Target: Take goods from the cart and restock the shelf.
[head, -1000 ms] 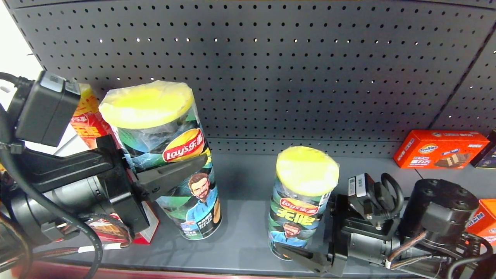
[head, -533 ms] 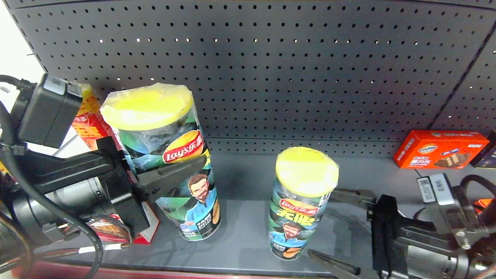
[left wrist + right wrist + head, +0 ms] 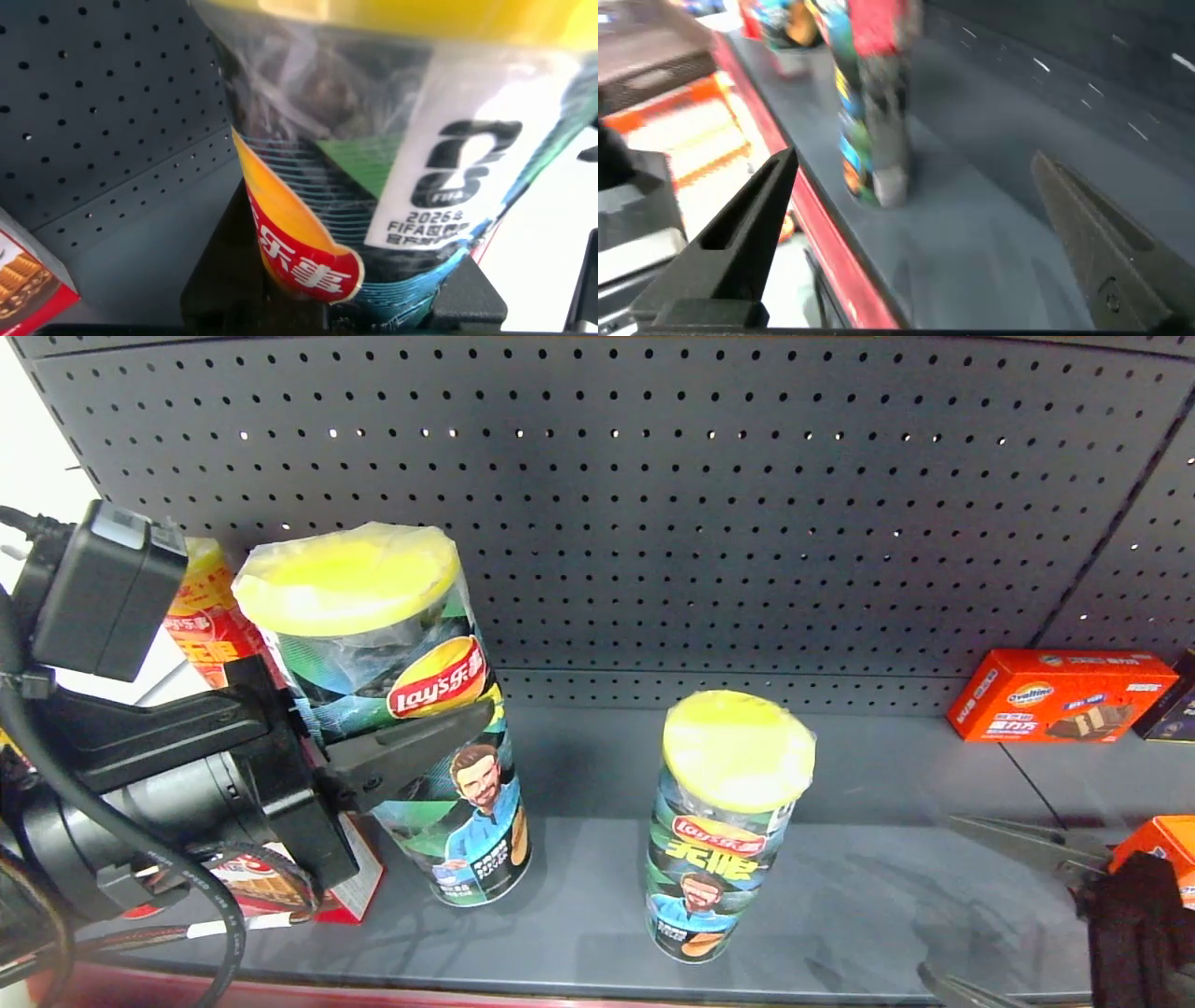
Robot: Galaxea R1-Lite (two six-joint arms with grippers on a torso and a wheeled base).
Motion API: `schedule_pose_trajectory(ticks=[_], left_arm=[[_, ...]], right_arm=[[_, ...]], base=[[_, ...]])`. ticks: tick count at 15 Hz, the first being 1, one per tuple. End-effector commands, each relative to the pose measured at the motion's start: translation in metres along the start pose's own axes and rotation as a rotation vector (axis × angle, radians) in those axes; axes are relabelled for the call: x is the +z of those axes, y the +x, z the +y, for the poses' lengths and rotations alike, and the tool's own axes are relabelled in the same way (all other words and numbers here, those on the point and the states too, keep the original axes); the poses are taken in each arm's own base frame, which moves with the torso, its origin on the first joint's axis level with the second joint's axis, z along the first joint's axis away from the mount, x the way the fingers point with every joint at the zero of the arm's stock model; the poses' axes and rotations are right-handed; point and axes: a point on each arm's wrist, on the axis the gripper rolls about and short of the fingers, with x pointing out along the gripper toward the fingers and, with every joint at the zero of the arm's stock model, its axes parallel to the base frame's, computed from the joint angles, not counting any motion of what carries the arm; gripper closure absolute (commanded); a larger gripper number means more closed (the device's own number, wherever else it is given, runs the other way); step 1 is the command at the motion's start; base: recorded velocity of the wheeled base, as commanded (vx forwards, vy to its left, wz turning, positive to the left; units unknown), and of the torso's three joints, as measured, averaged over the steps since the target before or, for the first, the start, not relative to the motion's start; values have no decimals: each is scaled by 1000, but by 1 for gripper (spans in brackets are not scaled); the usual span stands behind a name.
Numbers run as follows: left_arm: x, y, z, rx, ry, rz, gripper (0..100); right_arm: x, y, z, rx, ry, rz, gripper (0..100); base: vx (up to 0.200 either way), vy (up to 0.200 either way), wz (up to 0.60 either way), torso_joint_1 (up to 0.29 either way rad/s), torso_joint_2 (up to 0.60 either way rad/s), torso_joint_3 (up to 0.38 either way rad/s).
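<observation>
The left gripper (image 3: pixel 411 747) is clamped on the mid-body of a tall green-and-blue chip canister (image 3: pixel 373 653) with a yellow plastic lid and clear film over the top. One black finger crosses the front of the tube and the other sits behind it. The canister leans slightly at the left end of the grey metal shelf (image 3: pixel 597 775). Its base is at or just above the shelf surface; contact cannot be confirmed from the head view.

A second chip canister (image 3: pixel 719 840), with the same print and yellow lid, stands upright on the shelf near the front edge. It is to the right of the held one and apart from it.

The right gripper (image 3: pixel 938 896) has its jaws spread wide and holds nothing. It is at shelf level, right of the second chip canister and clear of it.

Behind is a dark grey perforated back panel (image 3: pixel 653 523). An orange rectangular carton (image 3: pixel 1060 693) lies flat at the shelf's far right rear. A red-and-yellow package (image 3: pixel 210 625) stands behind the held canister.
</observation>
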Motion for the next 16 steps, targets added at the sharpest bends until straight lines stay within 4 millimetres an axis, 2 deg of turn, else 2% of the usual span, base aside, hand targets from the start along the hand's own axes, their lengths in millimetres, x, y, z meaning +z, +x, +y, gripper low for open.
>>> schedule_pose_trajectory(ticks=[1, 2, 4, 5, 7, 8, 9, 11, 16], left_arm=[[0, 0, 0, -1, 0, -1, 100], [0, 0, 0, 0, 1, -2, 100], [0, 1, 0, -4, 2, -2, 100], [0, 1, 0, -4, 2, -2, 100], [3, 2, 1, -2, 6, -12, 100], [4, 2, 1, -1, 6, -14, 100], [4, 2, 1, 0, 7, -17, 100], [5, 1, 0, -1, 8, -18, 100], [6, 1, -1, -6, 11, -23, 100]], right_arm=[[8, -48, 12, -147, 6, -56, 0], [3, -67, 20, -203, 30, -38, 0], [-10, -92, 31, -248, 46, 4, 0], [-10, -92, 31, -248, 46, 4, 0], [-42, -124, 49, -259, 66, 69, 0], [-45, -127, 50, -261, 66, 67, 0], [-64, -136, 56, -356, 64, 74, 0], [-77, -141, 62, -492, 62, 63, 0], [-77, -140, 61, -651, 79, 41, 0]], base=[[0, 0, 0, 0, 0, 0], [0, 0, 0, 0, 0, 0], [0, 0, 0, 0, 0, 0], [0, 0, 0, 0, 0, 0], [0, 0, 0, 0, 0, 0], [0, 0, 0, 0, 0, 0], [0, 0, 0, 0, 0, 0], [0, 0, 0, 0, 0, 0], [0, 0, 0, 0, 0, 0]])
